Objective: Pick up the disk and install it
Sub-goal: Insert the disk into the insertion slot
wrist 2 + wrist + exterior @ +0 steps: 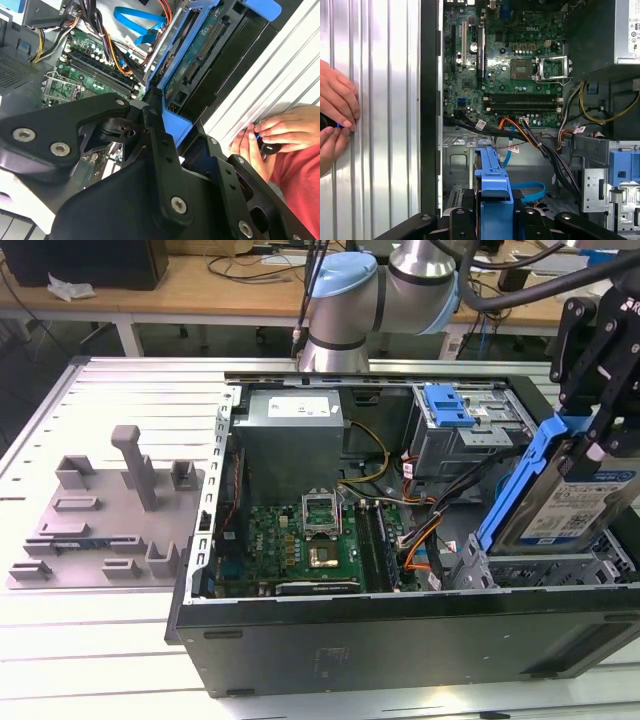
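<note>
Disk (572, 505): silver drive in a blue carrier, tilted steeply on edge over the bay at the exterior view's right end of the case (400, 640).
Gripper (597, 440): clamped on the disk's upper part; in the first wrist view its fingers (456, 222) sit on either side of the blue carrier.
Motherboard (300, 540): flat inside the case, toward the exterior view's left of the disk.
Cage (470, 430): grey metal, blue latch on top, behind the disk.
Hands (335, 117): a person's, on the ribbed table (385, 100) just outside the case.
</note>
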